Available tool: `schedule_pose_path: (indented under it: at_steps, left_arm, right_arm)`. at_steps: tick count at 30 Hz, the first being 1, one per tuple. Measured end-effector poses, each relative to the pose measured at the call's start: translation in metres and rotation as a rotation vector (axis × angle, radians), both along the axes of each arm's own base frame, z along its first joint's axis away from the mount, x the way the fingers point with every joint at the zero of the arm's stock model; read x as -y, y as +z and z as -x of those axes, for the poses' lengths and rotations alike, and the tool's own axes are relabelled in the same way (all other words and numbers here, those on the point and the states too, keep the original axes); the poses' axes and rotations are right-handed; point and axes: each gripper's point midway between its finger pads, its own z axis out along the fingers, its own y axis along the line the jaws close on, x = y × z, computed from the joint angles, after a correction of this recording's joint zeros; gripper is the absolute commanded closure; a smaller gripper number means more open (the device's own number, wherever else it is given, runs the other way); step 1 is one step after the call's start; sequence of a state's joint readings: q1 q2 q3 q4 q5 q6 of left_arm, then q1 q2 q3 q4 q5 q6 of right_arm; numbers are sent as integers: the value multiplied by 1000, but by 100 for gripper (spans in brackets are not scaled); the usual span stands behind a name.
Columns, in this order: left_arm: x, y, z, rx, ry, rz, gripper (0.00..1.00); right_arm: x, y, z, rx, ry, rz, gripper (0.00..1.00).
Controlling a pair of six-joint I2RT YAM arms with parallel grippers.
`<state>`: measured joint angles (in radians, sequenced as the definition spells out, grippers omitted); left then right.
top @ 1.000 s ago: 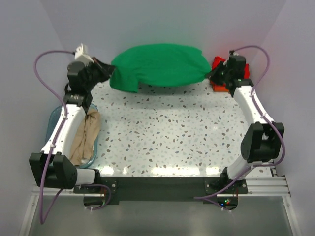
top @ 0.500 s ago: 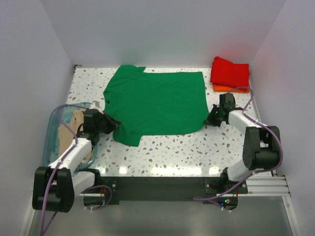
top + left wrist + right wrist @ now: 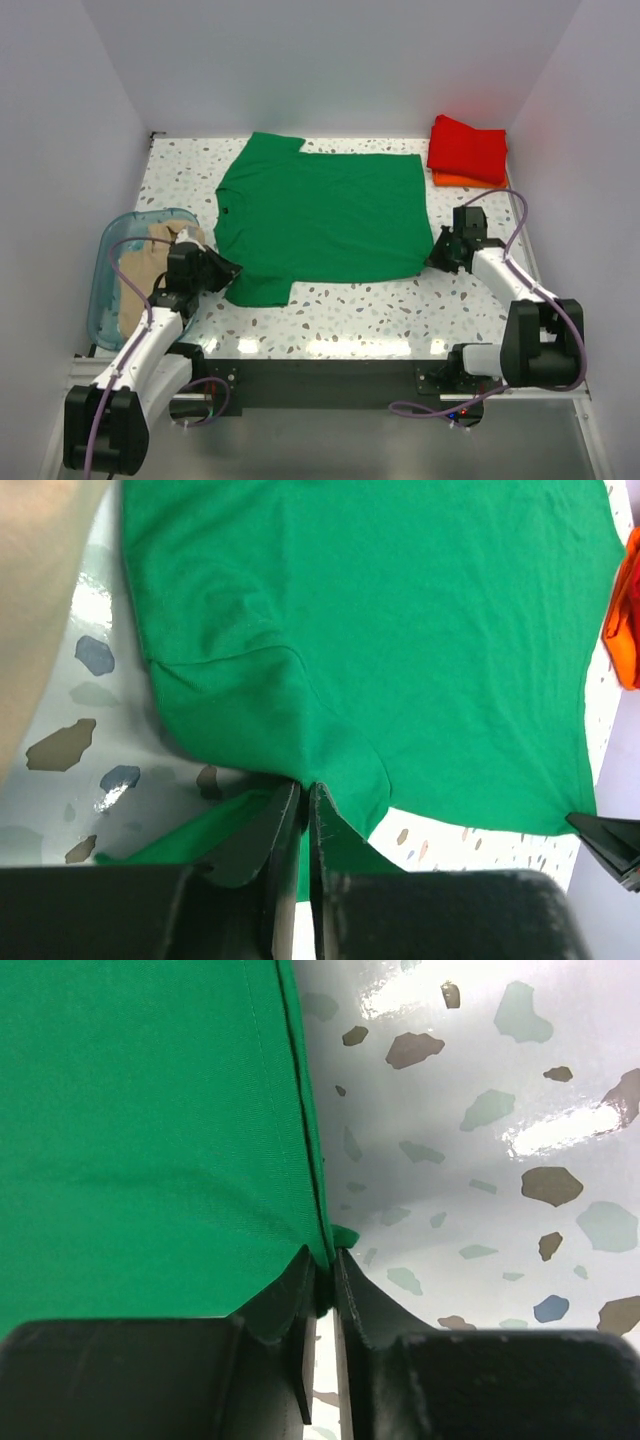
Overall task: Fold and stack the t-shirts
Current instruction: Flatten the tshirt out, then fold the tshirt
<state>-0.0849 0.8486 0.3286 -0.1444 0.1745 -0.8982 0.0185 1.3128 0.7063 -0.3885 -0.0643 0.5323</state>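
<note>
Teal bin (image 3: 105,290) at left holds the beige t-shirt (image 3: 150,255). Left gripper (image 3: 222,270) is clamped on the near sleeve of the green t-shirt (image 3: 320,215). Right gripper (image 3: 438,258) is clamped on its hem corner. A second ago this shirt hung aloft at the far edge; it now lies flat mid-table, judged ready for folding. Red t-shirt (image 3: 468,148) rests on orange t-shirt (image 3: 455,180), far right.

Overhead camera looks down; close wrist cameras share green t-shirt (image 3: 320,215).
</note>
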Motion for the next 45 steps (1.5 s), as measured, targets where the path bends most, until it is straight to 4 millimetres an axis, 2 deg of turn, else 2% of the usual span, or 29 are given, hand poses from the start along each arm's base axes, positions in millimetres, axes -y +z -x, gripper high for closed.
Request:
schedule_pose_path:
  at_steps: [1,2,3,5,7,15,18,21,28,31,35,37,40,45]
  left_arm:
    - [1,-1,1,-4,-3,-1,75]
    - [1,-1,1,-6,-4,-1,69]
    - [2,-2,2,-8,-8,-2,61]
    - [3,-4,6,-9,-13,-5,54]
    - [2,-8,11,-15,-9,-10,50]
    - [-3,-11,39,-49,79,-91,48]
    - [-5,-21,52,-103,120,-126,48]
    - [-15,-36,64,-175,182,-185,48]
    - [-23,-53,72,-249,242,-290,48]
    - [-23,-55,68,-241,258,-308,58]
    - [-21,-57,64,-226,260,-325,92]
    - [-18,-58,65,-222,244,-325,100]
    - [-15,-55,66,-203,224,-307,100]
    - [-3,-39,65,-143,180,-236,100]
  right_arm:
    - [0,1,0,2,1,2,84]
    - [0,1,1,2,0,3,77]
    - [1,2,1,1,1,4,73]
    - [1,3,2,1,2,6,60]
    - [1,6,4,9,5,8,53]
    - [6,27,11,58,-6,31,53]
    - [6,36,13,86,-5,31,53]
    - [6,42,14,107,-7,32,53]
    - [7,44,16,109,-4,35,53]
    - [7,42,17,105,-3,35,53]
    - [7,36,20,91,-1,36,53]
    - [7,31,23,76,-1,36,53]
    - [7,23,27,51,-1,37,54]
    - [8,12,28,16,-7,42,55]
